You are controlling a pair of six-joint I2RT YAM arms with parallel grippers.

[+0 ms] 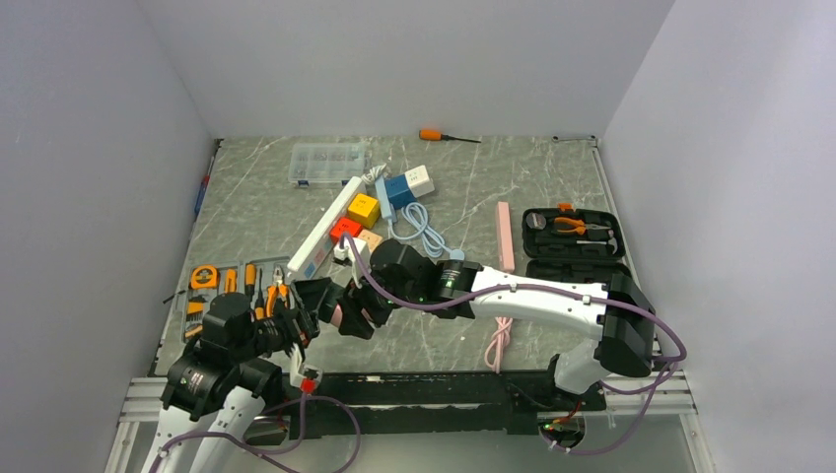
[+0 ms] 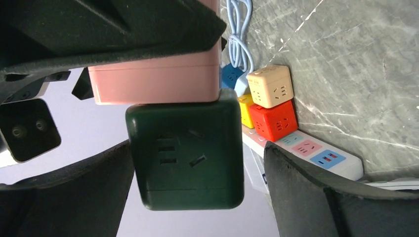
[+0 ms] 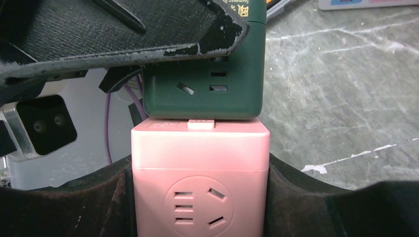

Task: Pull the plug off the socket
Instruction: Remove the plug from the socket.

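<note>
A pink cube socket [image 3: 200, 182] and a dark green cube plug [image 3: 207, 89] are joined face to face and held above the table. My right gripper [image 3: 200, 200] is shut on the pink cube, with both fingers pressed to its sides. My left gripper [image 2: 197, 155] is open around the green cube [image 2: 187, 153]. Its left finger is at the cube's edge, and a gap shows before the right finger [image 2: 306, 197]. The pink cube [image 2: 158, 79] sits above the green one there. In the top view both grippers meet near the table's front left [image 1: 335, 305].
A white power strip [image 1: 325, 229] carries red [image 2: 274, 121], yellow and beige [image 2: 269, 86] cubes, with a blue cable [image 1: 419, 225] beside it. A tool set [image 1: 232, 286] lies at the left and a black tool case [image 1: 572, 236] at the right. A pink bar [image 1: 505, 236], a clear box [image 1: 327, 163] and a screwdriver [image 1: 444, 136] lie further back.
</note>
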